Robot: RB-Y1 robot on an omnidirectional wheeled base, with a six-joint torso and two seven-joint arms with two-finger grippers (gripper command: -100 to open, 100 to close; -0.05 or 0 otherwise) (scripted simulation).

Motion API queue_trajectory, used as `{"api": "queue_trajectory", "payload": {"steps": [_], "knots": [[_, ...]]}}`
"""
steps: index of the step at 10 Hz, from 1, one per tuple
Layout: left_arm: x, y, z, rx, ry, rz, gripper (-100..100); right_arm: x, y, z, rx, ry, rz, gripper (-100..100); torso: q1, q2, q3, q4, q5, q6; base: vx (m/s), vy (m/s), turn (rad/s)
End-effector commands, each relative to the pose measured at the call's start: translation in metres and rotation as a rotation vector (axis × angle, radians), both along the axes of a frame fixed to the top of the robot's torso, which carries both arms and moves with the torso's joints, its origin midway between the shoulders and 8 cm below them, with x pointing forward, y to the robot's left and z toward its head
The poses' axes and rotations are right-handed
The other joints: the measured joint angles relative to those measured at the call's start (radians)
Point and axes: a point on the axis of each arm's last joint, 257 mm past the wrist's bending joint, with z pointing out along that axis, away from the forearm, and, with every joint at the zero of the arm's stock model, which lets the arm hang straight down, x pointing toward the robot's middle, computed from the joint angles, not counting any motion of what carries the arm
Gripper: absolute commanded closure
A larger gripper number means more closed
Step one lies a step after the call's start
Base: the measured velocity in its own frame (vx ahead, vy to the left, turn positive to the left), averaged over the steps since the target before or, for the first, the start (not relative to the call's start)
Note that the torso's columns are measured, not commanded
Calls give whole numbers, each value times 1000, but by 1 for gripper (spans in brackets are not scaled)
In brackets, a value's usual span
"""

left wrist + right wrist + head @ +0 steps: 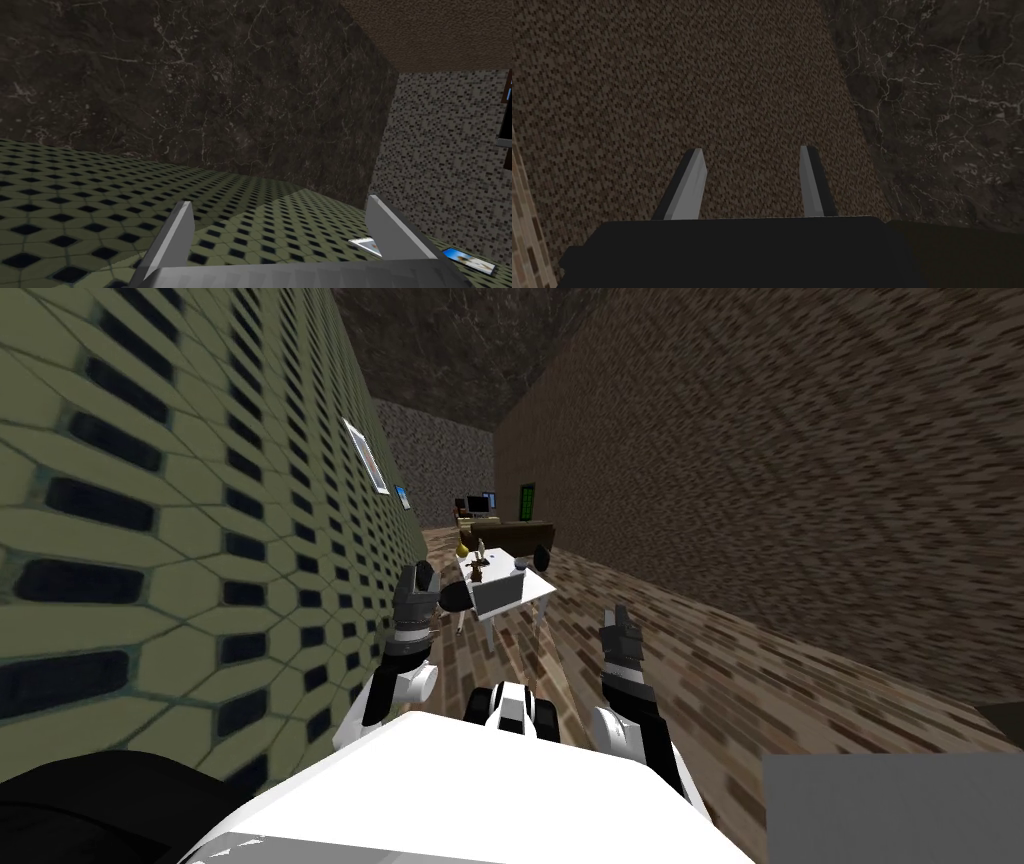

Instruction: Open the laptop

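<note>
The laptop (pixel 497 596) sits on a table (pixel 538 585) ahead, a sofa (pixel 515 533) behind.

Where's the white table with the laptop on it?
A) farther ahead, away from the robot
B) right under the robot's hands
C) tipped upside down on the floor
A: the white table stands upright on its legs well ahead of the robot, with the grey laptop on top.
</note>
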Motion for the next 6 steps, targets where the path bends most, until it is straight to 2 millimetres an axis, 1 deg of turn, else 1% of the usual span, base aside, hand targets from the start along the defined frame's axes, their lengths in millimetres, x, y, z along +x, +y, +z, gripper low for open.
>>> {"api": "queue_trajectory", "payload": {"steps": [1,3,4,6], "knots": [[15,-7,-19,52,58,-12,-100,0,0,0,0,0,0,0,1,9,-20,10,0,0,36,50,-71],[25,-11,-32,76,97,-13,-100,0,0,0,0,0,0,0,0,13,-25,13,0,0,31,45,-53],[35,-14,-47,100,139,-13,-100,0,0,0,0,0,0,0,-1,13,-25,14,0,0,50,61,-108],[45,-17,-63,126,182,-13,-100,0,0,0,0,0,0,0,0,12,-25,14,0,0,56,64,-78]]}}
